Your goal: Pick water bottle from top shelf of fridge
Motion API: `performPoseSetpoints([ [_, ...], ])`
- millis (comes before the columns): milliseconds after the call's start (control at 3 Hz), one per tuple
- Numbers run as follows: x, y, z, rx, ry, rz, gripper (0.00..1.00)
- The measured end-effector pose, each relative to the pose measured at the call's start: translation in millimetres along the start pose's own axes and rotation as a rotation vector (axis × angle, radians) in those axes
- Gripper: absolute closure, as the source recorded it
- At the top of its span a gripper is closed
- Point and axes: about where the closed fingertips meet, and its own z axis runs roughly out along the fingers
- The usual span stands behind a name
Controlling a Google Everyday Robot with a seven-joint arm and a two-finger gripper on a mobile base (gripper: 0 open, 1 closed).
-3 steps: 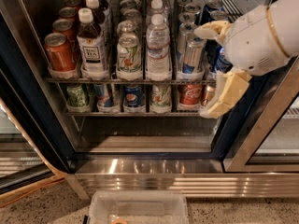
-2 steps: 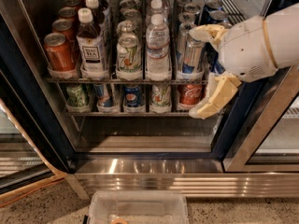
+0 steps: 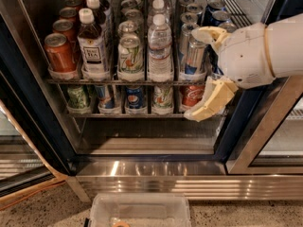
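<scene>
The water bottle (image 3: pixel 159 51), clear and ribbed with a white cap, stands upright at the front of a middle lane on the top shelf (image 3: pixel 113 82) of the fridge (image 3: pixel 151 174). More water bottles stand behind it in the same lane. My gripper (image 3: pixel 191 74) reaches in from the right, open and empty. One cream finger is up by the tall silver-blue can (image 3: pixel 194 56). The other finger hangs in front of the lower rack. The gripper is about one lane to the right of the water bottle and does not touch it.
On the top shelf a dark tea bottle (image 3: pixel 92 46), a red can (image 3: pixel 59 53) and a green-white can (image 3: pixel 130 56) stand left of the water bottle. The lower rack (image 3: pixel 142 113) holds cans. The open glass door (image 3: pixel 265 141) is at left. A clear plastic bin (image 3: pixel 139 209) sits on the floor.
My gripper has moved slightly left in front of the silver-blue can lane. The bottles and cans have not moved.
</scene>
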Motion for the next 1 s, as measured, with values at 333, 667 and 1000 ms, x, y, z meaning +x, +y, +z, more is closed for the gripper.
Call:
performPoseSetpoints([
  [333,-2.0,2.3,4.6,0.044,-0.037,0.022,0.0],
  [667,-3.4,3.9,8.0,0.078,-0.066,0.039,0.0],
  [1000,-7.4,12.1,13.4,0.12,-0.093,0.047,0.0],
])
